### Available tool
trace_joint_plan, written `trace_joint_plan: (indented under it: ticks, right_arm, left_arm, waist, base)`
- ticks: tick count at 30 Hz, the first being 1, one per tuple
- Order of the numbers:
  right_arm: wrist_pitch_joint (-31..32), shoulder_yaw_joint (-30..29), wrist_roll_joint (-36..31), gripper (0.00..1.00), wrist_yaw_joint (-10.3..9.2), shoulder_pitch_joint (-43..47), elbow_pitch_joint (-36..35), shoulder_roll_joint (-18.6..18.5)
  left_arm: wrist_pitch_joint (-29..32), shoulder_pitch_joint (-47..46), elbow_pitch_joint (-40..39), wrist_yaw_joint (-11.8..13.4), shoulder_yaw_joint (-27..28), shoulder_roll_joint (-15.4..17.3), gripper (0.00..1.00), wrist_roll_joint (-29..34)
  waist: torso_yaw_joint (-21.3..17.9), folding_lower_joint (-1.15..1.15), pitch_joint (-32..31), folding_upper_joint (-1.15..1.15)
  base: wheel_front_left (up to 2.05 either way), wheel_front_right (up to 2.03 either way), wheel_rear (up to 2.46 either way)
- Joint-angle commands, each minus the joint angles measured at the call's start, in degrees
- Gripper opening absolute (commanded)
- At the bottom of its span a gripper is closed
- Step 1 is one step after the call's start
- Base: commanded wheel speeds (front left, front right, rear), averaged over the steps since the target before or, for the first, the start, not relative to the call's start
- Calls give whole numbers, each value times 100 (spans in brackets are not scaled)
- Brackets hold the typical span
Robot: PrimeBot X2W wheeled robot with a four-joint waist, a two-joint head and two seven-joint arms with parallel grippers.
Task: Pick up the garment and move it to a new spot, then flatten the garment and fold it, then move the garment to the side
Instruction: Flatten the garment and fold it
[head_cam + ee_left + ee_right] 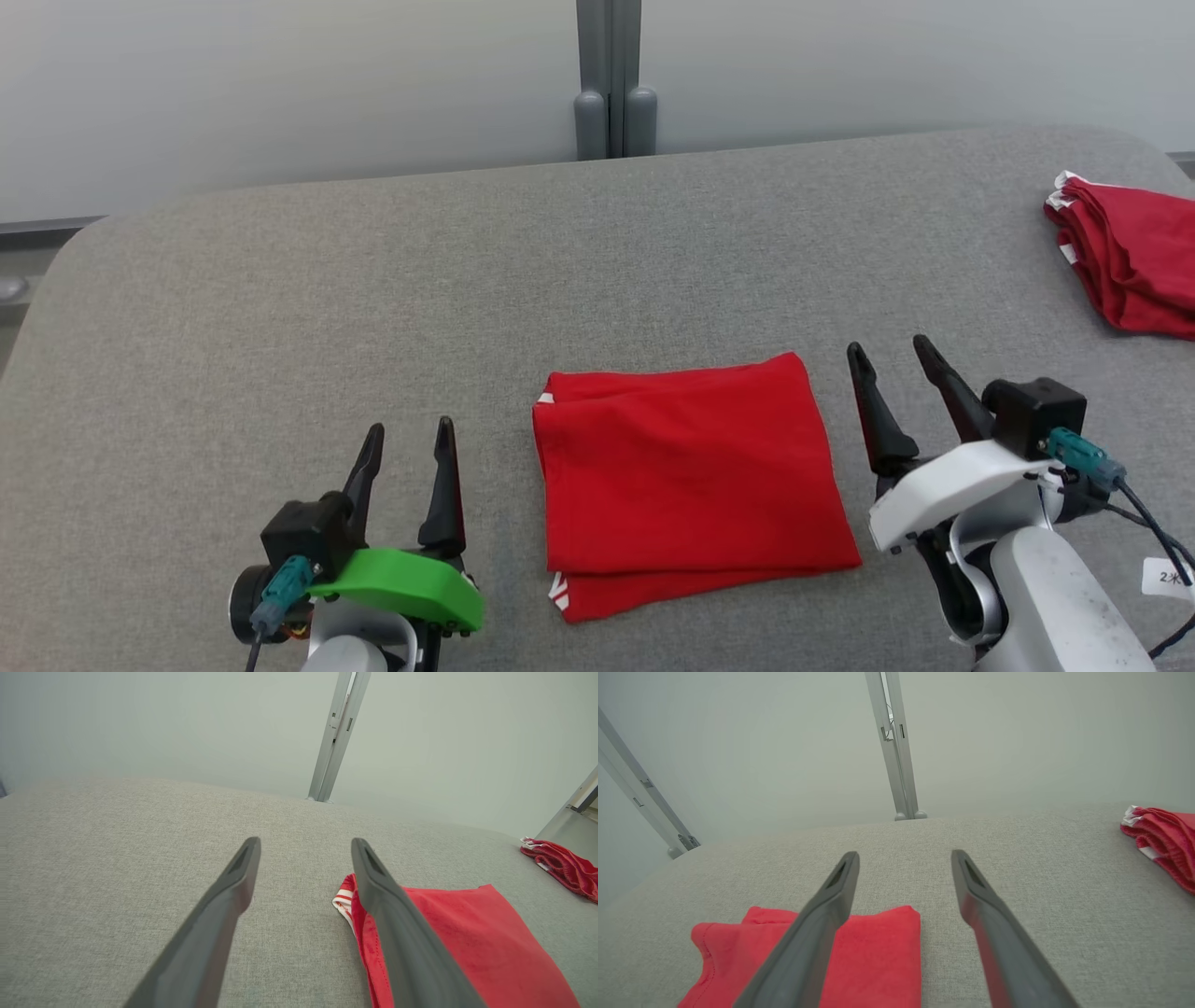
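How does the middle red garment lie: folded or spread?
Folded: the red garment forms a compact rectangle, layers showing along its near edge.

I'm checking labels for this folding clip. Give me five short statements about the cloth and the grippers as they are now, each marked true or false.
1. The folded garment lies between the left gripper and the right gripper. True.
2. The left gripper is shut on the garment. False: it is open beside the garment and holds nothing.
3. The right gripper is open. True.
4. A second red cloth lies at the far right of the grey surface. True.
5. The second red cloth touches the garment. False: bare grey surface shows between them.
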Motion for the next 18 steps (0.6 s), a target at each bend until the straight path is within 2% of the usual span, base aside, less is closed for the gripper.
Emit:
trace_joint_plan:
  ticks: [1,11,18]
  right_arm:
    - [-57,-77,-81,100,-2,111,-59,1]
    - [-99,-406,-462,100,-2,587,-288,272]
    - [-16,-396,-530,100,-2,665,-327,366]
  left_arm:
    - [0,117,-33,-20,72,-8,100,85]
    - [0,464,-154,-59,351,-113,100,427]
    - [0,516,-181,-108,448,-151,100,534]
  waist:
    - [-20,0,-40,0]
    - [-44,0,-104,0]
    - [-41,0,-119,0]
  base:
    - [0,0,0]
    - [0,0,0]
    - [0,0,0]
